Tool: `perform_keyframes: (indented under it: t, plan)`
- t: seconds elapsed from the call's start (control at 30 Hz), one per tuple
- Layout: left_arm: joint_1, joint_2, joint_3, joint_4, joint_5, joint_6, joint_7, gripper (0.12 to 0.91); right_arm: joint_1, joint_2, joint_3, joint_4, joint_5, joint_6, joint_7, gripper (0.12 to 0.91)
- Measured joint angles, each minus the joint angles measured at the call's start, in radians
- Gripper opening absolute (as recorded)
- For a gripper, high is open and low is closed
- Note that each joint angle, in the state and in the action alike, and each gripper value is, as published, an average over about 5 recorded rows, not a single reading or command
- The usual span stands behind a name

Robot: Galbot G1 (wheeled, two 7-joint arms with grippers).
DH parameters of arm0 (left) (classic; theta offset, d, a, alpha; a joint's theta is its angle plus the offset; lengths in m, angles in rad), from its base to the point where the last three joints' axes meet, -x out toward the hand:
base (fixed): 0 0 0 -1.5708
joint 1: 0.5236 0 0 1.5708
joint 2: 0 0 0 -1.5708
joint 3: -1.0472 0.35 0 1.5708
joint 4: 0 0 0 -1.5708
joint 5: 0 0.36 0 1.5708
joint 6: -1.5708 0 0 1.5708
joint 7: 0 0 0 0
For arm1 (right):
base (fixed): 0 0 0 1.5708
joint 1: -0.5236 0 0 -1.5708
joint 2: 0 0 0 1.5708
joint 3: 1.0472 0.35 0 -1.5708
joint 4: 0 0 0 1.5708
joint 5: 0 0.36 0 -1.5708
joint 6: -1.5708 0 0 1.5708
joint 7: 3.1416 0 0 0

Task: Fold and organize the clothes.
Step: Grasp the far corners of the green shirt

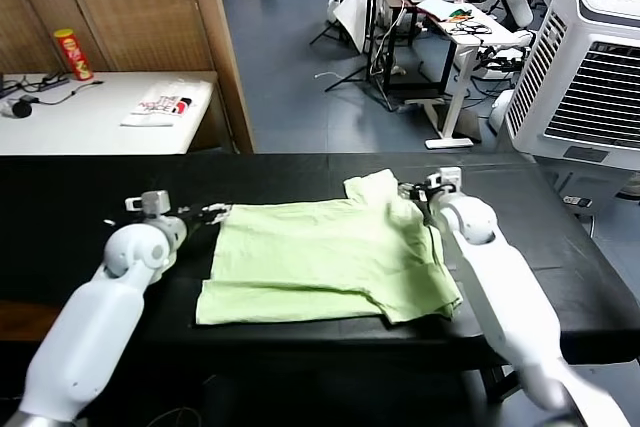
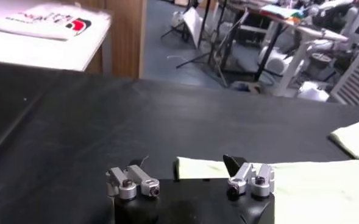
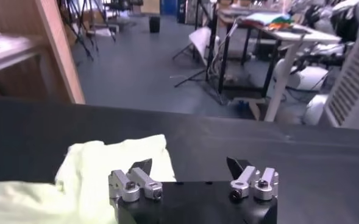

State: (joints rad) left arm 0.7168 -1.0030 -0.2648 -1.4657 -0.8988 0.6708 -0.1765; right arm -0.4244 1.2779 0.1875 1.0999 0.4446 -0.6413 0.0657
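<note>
- A pale green shirt [image 1: 330, 257] lies spread at centre frame on the black worktop [image 1: 80, 197].
- Left gripper [image 1: 205, 213] and right gripper [image 1: 418, 190] flank its upper corners, jaws wide apart, gripping nothing.

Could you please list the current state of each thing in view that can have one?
Light-green shirt: lying on the black table, partly folded, not held.
Left gripper: jaws open, at the shirt's left edge, holding nothing.
Right gripper: jaws open, at the shirt's far right corner, holding nothing.
Folded white garment: folded flat on the white side table.
Red can: standing upright on that side table.
</note>
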Motion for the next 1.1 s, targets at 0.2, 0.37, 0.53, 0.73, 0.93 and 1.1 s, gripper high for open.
perform_keyframes:
  t: [0.2, 0.37, 0.53, 0.73, 0.93, 1.1]
  plan:
    - [-0.032, -0.031, 0.028, 0.076, 0.027, -0.007, 0.02, 0.798, 0.026, 0.032, -0.005, -0.069, -0.033, 0.011, -0.026, 0.798]
    - [-0.041, -0.046, 0.037, 0.113, 0.045, -0.014, 0.032, 0.798, 0.032, 0.037, -0.009, -0.101, -0.038, 0.012, -0.037, 0.713]
    - [-0.047, -0.051, 0.04, 0.134, 0.054, -0.02, 0.044, 0.727, 0.035, 0.04, -0.011, -0.11, -0.037, 0.011, -0.039, 0.446]
    - [-0.05, -0.06, 0.048, 0.139, 0.064, -0.029, 0.056, 0.414, 0.035, 0.045, -0.01, -0.117, -0.038, 0.013, -0.04, 0.236]
    - [-0.051, -0.069, 0.057, 0.139, 0.073, -0.041, 0.072, 0.139, 0.027, 0.046, -0.004, -0.112, -0.04, 0.022, -0.042, 0.165]
    - [-0.054, -0.074, 0.06, 0.136, 0.075, -0.055, 0.076, 0.126, 0.013, 0.044, 0.005, -0.093, -0.039, 0.045, -0.042, 0.132]
